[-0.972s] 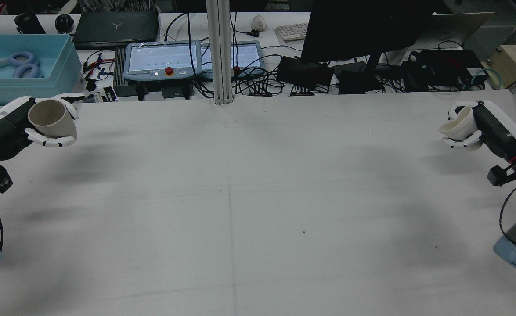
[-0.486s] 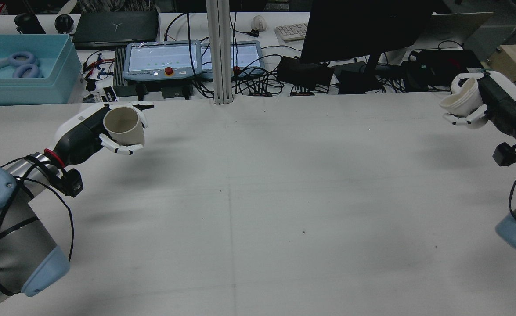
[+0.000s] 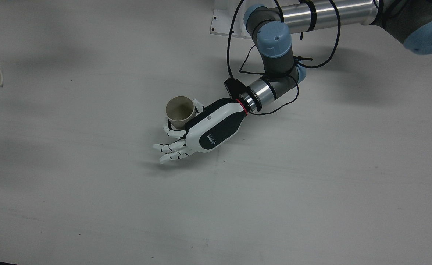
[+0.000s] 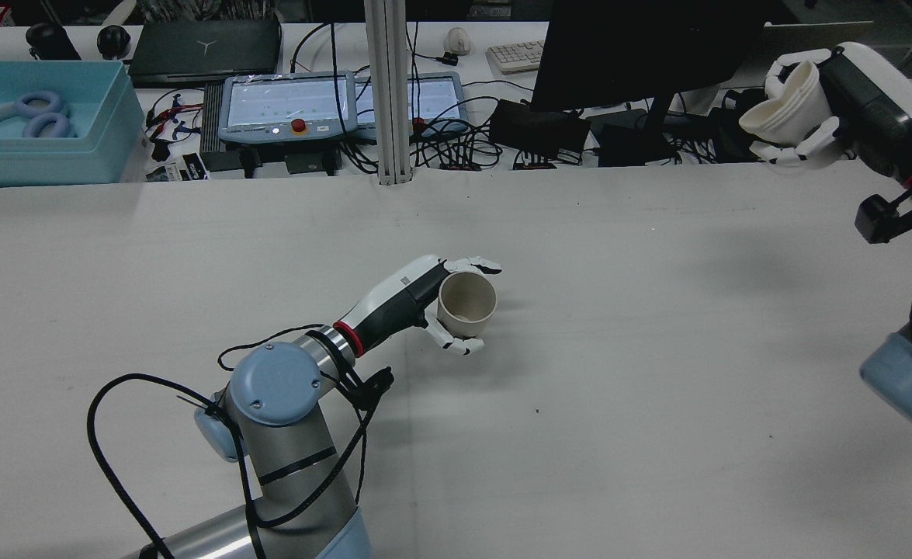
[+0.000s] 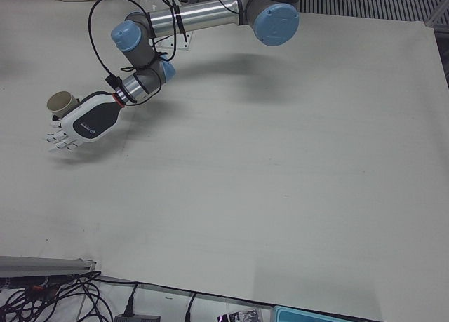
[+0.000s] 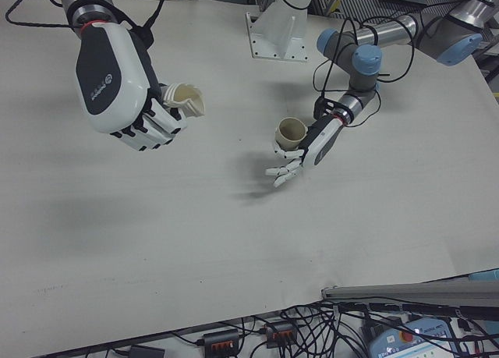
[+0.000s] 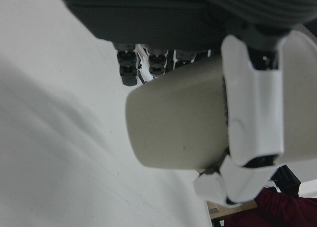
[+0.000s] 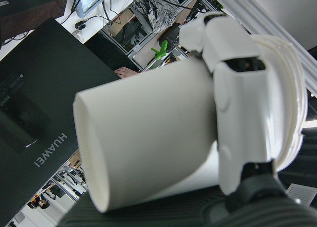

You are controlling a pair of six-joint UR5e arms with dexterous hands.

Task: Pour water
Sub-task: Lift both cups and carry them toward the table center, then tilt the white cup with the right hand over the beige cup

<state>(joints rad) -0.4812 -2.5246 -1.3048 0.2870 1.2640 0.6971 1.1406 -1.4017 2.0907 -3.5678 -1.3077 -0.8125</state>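
Left hand (image 4: 424, 299) grips the beige cup (image 4: 466, 302) mid-surface, mouth up and low over the white surface (image 4: 580, 349); some fingers curl round the cup, the rest splay free toward the operators' side. Right hand (image 4: 813, 109) is clamped on the white cup (image 4: 785, 109), held high at the far right edge — tilted, mouth facing left toward the centre.

Key relation: the two cups are well apart; the white cup lies far right of the beige one, and must travel left over it before any pour.

Front view shows the beige cup's inside, seemingly empty. Right-front view shows the white cup's rim squashed; its contents cannot be told.
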